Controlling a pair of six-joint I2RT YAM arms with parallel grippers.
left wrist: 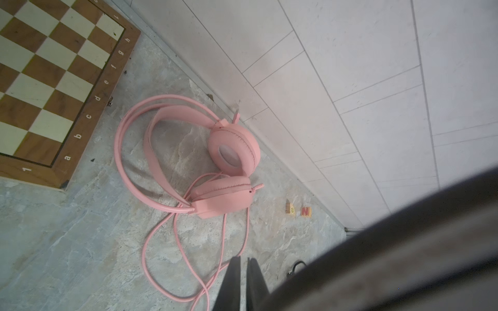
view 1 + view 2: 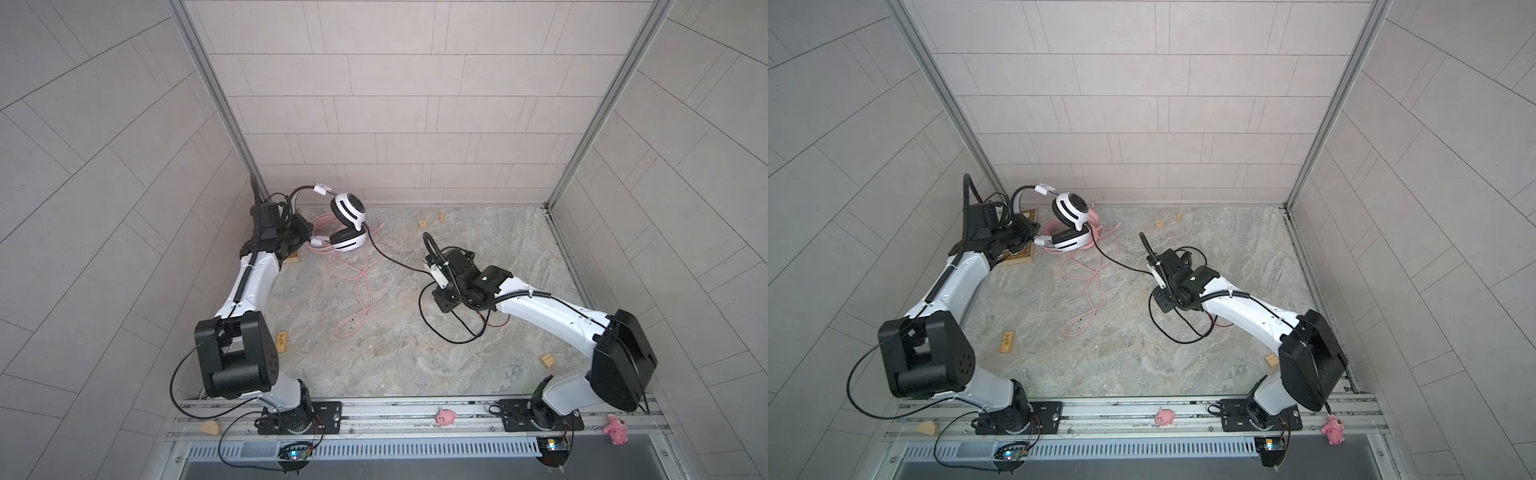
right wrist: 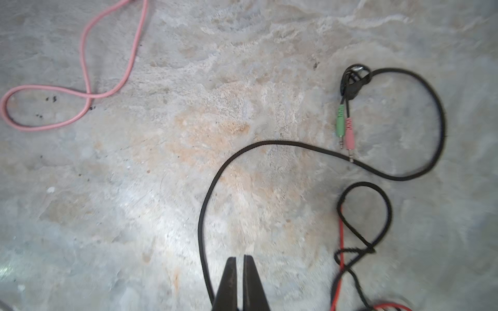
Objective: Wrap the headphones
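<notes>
A grey stone-patterned table (image 2: 478, 357) filled the walled cell, with a wooden chessboard (image 1: 40, 80) lying in its far left corner. Beside the board, the white headphones (image 2: 348, 210) with black pads hung in the air from the left gripper (image 1: 243, 262). Its fingers were closed almost together at the headband, though I could not see exactly where they pinched it. Beneath them the pink headphones (image 1: 231, 153) lay on the table by the far wall, and their pink cable (image 3: 54, 87) trailed in loose loops toward the near side. The black cable (image 3: 199, 220) ran rightward from the white pair to the right gripper (image 3: 239, 259), which was low over the table's middle with its fingers closed. The cable passed beside one finger, and I could not tell whether it was pinched. Its green and pink plugs (image 3: 345, 126) rested nearby. Two small letter blocks (image 1: 299, 210) sat by the far wall.
</notes>
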